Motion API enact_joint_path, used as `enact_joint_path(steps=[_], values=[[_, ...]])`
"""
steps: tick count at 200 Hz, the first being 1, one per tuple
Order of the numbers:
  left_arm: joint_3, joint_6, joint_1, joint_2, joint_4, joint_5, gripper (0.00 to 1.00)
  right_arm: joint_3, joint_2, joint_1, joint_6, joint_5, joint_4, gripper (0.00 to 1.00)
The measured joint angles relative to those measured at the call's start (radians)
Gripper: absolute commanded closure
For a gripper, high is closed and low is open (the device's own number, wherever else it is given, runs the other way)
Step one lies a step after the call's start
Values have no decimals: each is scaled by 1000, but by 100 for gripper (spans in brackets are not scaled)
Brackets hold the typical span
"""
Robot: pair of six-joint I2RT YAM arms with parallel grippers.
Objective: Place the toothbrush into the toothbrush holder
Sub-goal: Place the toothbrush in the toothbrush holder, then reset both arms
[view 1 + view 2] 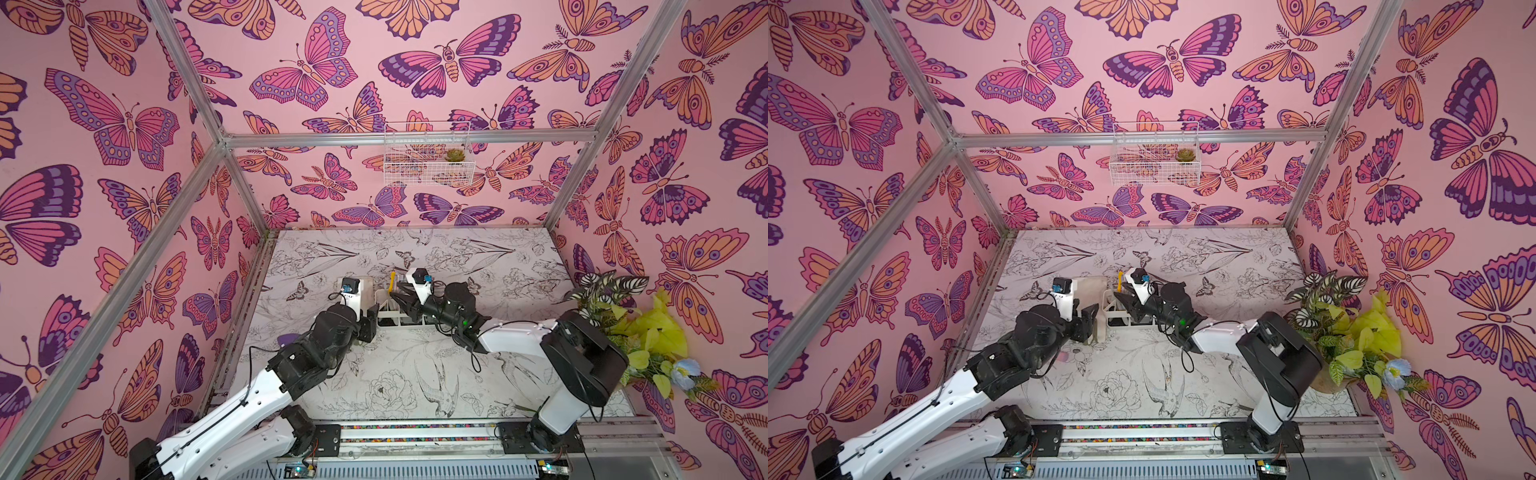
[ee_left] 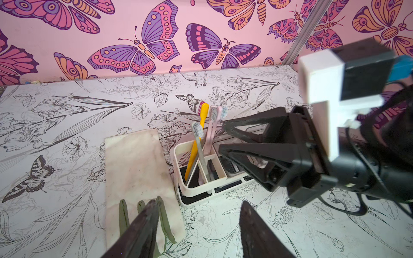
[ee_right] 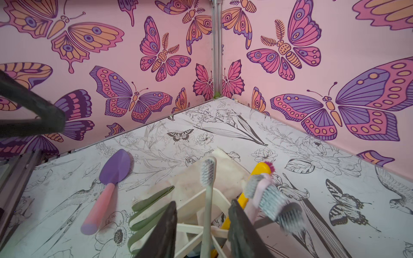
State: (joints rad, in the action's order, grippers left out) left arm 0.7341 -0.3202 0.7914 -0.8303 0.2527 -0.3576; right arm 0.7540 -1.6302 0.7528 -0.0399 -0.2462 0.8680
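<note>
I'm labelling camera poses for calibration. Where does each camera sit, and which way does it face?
Both top views: high behind the robot, looking down and forward at the table; both arms, left hand, right hand show.
Left wrist: on the left arm, facing holder and back wall; left hand, right hand show.
Right wrist: on the right arm, over the holder, facing a wall corner; right hand shows.
Shared: both wrist views show the yellow toothbrush.

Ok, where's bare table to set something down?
Bare: the strip between toothbrush holder and back wall, the stretch from holder to potted plant, and the front by the rail. Crowded: glove, trowel and left gripper left of the holder, right gripper over it.
</note>
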Motion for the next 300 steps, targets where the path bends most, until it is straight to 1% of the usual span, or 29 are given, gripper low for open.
enact_joint_path(steps=[18, 37, 65, 71, 86, 92, 117, 121, 127, 144, 159, 165, 170, 175, 197, 217, 228, 250, 272, 283, 300], values=[[-16, 6, 0, 12, -11, -17, 40, -32, 101, 0, 3, 37, -90, 57], [-32, 24, 0, 34, -20, -57, 39, -52, 230, 0, -1, 126, -211, 51], [-52, 79, 0, 42, -63, -163, 37, -66, 454, 0, -21, 349, -436, 43], [-60, 97, 0, 34, -79, -193, 37, -69, 498, -1, -23, 401, -480, 41], [-71, 140, -1, -2, -108, -268, 36, -77, 597, -6, -25, 529, -583, 32], [-75, 157, -2, -19, -117, -296, 35, -82, 626, -8, -24, 574, -615, 31], [-124, 238, -15, -61, -176, -410, 32, -118, 729, -69, -43, 725, -750, 28], [-135, 251, -19, -61, -185, -424, 32, -128, 742, -87, -47, 745, -763, 27], [-154, 268, -26, -57, -203, -443, 31, -148, 761, -111, -50, 772, -777, 23], [-221, 303, -53, -26, -261, -476, 28, -217, 803, -171, -52, 836, -792, 22], [-285, 328, -87, 17, -312, -497, 22, -277, 823, -221, -51, 865, -796, 22], [-305, 331, -99, 31, -330, -503, 13, -303, 830, -240, -42, 873, -782, 22], [-322, 332, -111, 43, -348, -504, 2, -326, 835, -254, -33, 879, -759, 21], [-338, 340, -123, 51, -367, -506, 0, -352, 837, -269, -19, 885, -724, 21], [-380, 342, -187, 55, -443, -504, 0, -448, 796, -359, 31, 876, -560, 19], [-381, 330, -257, 2, -493, -499, 0, -466, 660, -505, 21, 820, -439, 19], [-381, 327, -293, -48, -517, -496, 0, -460, 559, -555, 18, 802, -369, 19], [-379, 335, -355, -167, -565, -486, 0, -415, 352, -583, 21, 770, -278, 20], [-387, 353, -420, -295, -682, -423, 0, -350, 180, -605, 21, 715, -203, 20], [-397, 367, -441, -356, -735, -398, 0, -316, 139, -618, 17, 681, -216, 20], [-404, 393, -456, -433, -792, -361, 0, -296, 135, -648, 4, 643, -203, 20]])
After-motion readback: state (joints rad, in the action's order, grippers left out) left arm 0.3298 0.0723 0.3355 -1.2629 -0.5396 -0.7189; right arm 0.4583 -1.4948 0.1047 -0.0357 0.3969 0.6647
